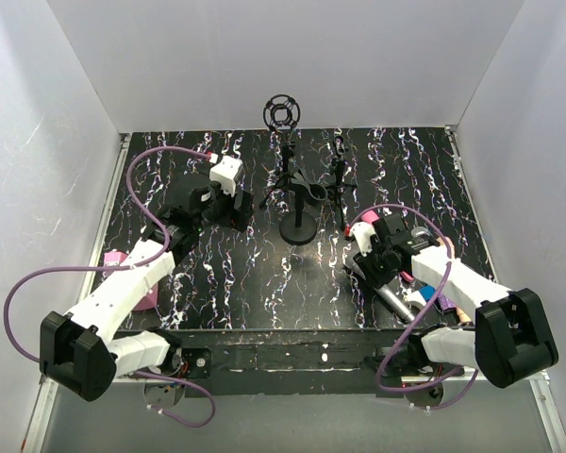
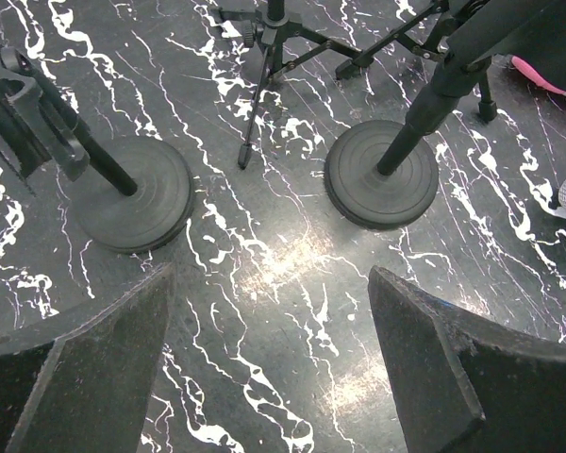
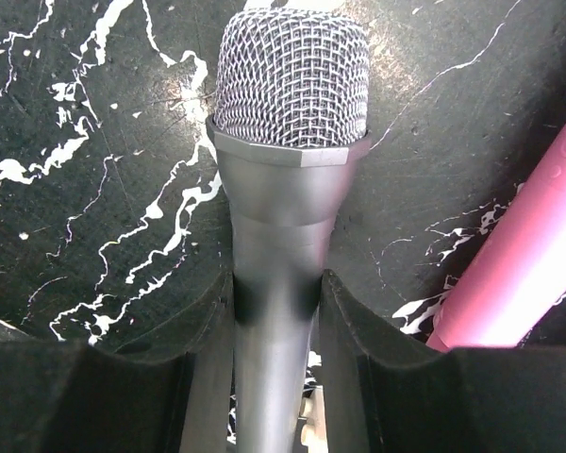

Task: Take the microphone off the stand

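Right pincer clamping microphone, near table edge

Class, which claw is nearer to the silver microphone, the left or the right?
Right. The right claw grips the silver microphone by its handle. The left claw hangs open on the other side of the table, facing the stands.

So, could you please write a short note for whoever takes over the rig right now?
Left hand: open, empty, above the table facing two round-base stands.
Right hand: shut on the silver microphone, low over the table beside a pink object.
Done: microphone is off the stands.
Left: probably set it down and release.
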Robot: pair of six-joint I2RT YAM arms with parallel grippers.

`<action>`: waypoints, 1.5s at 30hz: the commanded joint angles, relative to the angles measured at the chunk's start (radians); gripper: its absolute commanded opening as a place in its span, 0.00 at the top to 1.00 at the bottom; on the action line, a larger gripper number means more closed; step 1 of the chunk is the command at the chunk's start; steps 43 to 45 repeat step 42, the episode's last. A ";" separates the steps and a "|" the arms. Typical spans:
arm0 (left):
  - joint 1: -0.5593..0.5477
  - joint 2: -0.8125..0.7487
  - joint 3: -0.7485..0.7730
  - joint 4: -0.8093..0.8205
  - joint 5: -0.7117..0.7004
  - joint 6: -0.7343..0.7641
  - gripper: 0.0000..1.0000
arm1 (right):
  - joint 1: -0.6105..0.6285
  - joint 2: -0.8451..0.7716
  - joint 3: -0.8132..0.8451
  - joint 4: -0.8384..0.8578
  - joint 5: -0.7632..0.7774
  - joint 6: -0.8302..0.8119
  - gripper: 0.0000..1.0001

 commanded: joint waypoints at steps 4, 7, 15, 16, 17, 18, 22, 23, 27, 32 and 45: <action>0.007 0.017 0.048 0.017 0.048 -0.007 0.18 | -0.025 0.018 -0.018 0.070 -0.043 -0.051 0.58; 0.007 0.017 0.043 0.022 0.057 -0.019 0.17 | -0.027 0.011 -0.019 0.066 -0.045 -0.047 0.50; 0.007 0.003 0.037 0.017 0.059 -0.016 0.18 | -0.027 -0.003 -0.003 0.035 -0.048 -0.044 0.41; 0.008 0.002 0.035 0.017 0.060 -0.016 0.18 | -0.027 -0.003 0.010 0.029 -0.047 -0.042 0.39; 0.007 0.002 0.034 0.017 0.063 -0.016 0.18 | -0.027 -0.003 0.025 0.012 -0.044 -0.039 0.38; 0.008 0.002 0.035 0.014 0.065 -0.015 0.18 | -0.027 -0.006 0.049 -0.009 -0.033 -0.033 0.36; 0.007 -0.001 0.052 -0.012 0.077 0.004 0.16 | -0.045 -0.029 0.197 -0.141 0.019 0.020 0.25; 0.008 -0.001 0.060 -0.021 0.082 0.011 0.15 | -0.047 -0.040 0.235 -0.173 0.041 0.048 0.22; 0.007 -0.001 0.104 -0.079 0.085 0.067 0.02 | -0.067 -0.098 0.361 -0.267 0.061 0.175 0.16; 0.008 0.002 0.190 -0.164 0.019 0.096 0.02 | -0.073 -0.128 0.566 -0.347 0.192 0.416 0.14; 0.085 0.082 0.270 -0.287 -0.066 -0.101 0.02 | -0.073 0.010 0.985 -0.306 0.412 0.475 0.11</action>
